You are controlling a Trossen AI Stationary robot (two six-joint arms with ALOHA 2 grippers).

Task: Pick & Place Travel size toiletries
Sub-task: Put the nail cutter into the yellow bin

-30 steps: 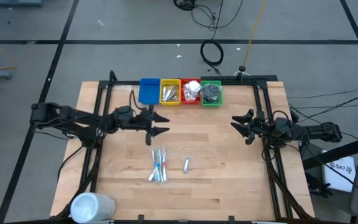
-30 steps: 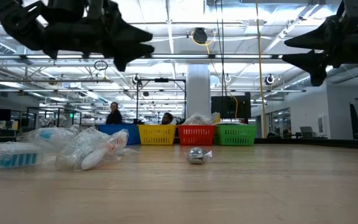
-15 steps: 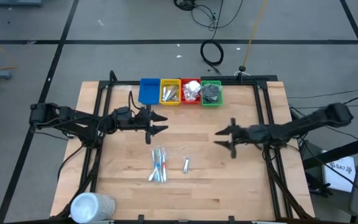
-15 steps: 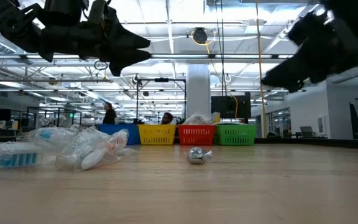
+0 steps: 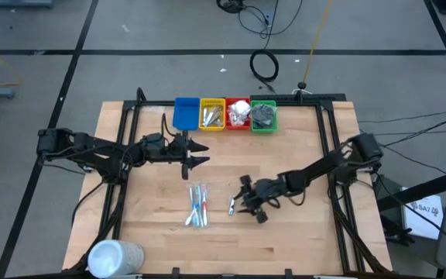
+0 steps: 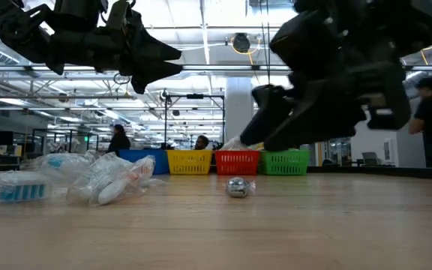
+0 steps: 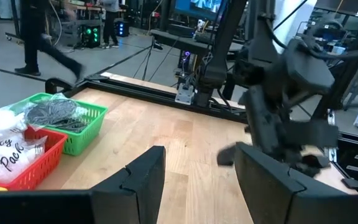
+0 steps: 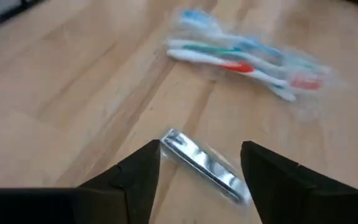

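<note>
**Right arm reaches for the little silver nail clipper**

The right gripper (image 5: 246, 203) hangs low over the counter (image 5: 300, 232), just beside the short silver nail clipper. In the right wrist view the clipper (image 8: 202, 165) lies flat on the wood, right in front of the two dark fingers (image 8: 137, 175). The fingers are spread apart and hold nothing. The clipper sits in line with the gap between them, but they are not around it yet.

So the step in hand looks like the reach for a pick. The grab is not yet done.

Near the clipper, on its other side, lies a small bunch of clear-wrapped sticks (image 5: 198, 205) with blue and red on them. They lie well clear of the right fingers.

The left gripper (image 5: 198, 153) waits in the air above the counter, between the sticks and the bins. Its fingers (image 7: 143, 180) are apart too, and empty.

Four bins stand in a row at the far edge of the counter: blue bin (image 5: 185, 113), yellow bin (image 5: 211, 115), red bin (image 5: 238, 113) and green bin (image 5: 263, 115). The yellow, red and green ones have things in them already. The blue one looks empty.

For the next move, I think the right fingers need to go down a bit more, so one finger is on each side of the clipper. The clipper is small and flat, so it could slip away if one finger bumps it first. Then they can close and lift it.
</note>
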